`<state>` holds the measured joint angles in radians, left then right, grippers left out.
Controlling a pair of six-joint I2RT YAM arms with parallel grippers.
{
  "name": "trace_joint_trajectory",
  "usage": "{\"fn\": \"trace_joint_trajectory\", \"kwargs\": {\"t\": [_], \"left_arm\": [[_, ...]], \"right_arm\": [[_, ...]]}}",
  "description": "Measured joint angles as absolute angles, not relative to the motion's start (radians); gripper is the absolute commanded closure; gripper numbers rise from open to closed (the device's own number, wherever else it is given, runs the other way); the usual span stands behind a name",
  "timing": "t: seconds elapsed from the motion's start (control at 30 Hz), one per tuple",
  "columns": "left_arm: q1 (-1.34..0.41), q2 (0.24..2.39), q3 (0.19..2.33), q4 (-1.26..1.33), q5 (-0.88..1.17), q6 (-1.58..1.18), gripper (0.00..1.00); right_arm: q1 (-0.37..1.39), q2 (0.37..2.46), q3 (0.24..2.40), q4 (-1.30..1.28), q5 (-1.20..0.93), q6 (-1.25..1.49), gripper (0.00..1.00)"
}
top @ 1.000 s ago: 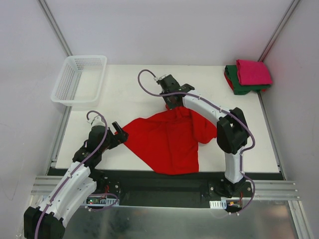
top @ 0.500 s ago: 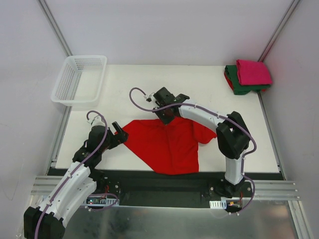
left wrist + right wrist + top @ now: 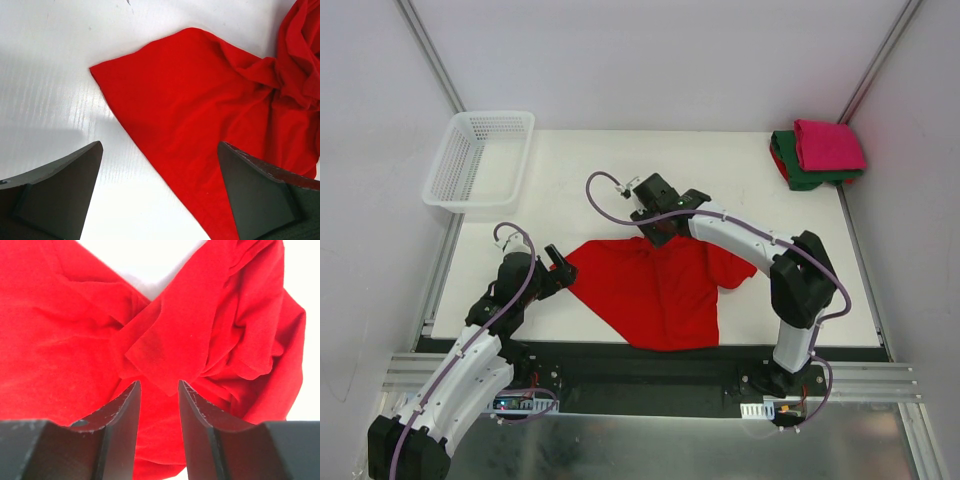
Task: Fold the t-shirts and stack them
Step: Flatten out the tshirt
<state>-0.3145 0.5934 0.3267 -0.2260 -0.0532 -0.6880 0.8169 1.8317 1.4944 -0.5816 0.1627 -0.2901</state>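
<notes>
Now | red shirt [image 3: 655, 290] crumpled on surface [image 3: 620, 170], near edge | left fingers [image 3: 65, 185] wide apart by its left corner, likely poised to pinch | right fingers [image 3: 120, 415] slightly apart over a flap, gripping nothing | pink shirt [image 3: 828, 144] on green shirt [image 3: 798, 172], far right corner, out of the way

The loose t-shirt [image 3: 655, 295] lies spread on the near middle of the worktop [image 3: 720, 170], between the two arms. The left hand [image 3: 560, 268] sits just beside its left corner, and the right hand [image 3: 655, 235] hangs over its far edge. A basket [image 3: 470, 170] stands at the far left corner. At the far right corner the upper folded t-shirt [image 3: 828, 145] lies on the lower folded t-shirt [image 3: 800, 178], which juts out to the left and the near side.
</notes>
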Motion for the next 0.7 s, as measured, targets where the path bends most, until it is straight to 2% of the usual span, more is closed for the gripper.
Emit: {"fn": "trace_joint_trajectory", "kwargs": {"t": [0.3, 0.5, 0.7], "left_arm": [[-0.315, 0.592, 0.317, -0.228, -0.053, -0.688, 0.01], [-0.315, 0.594, 0.317, -0.228, -0.053, -0.688, 0.01], [-0.315, 0.594, 0.317, -0.227, -0.054, -0.687, 0.01]], "right_arm": [[0.817, 1.905, 1.528, -0.555, 0.197, -0.279, 0.6], [0.817, 1.954, 1.567, -0.553, 0.196, -0.269, 0.52], [0.817, 1.967, 1.598, -0.548, 0.193, -0.263, 0.5]]}}
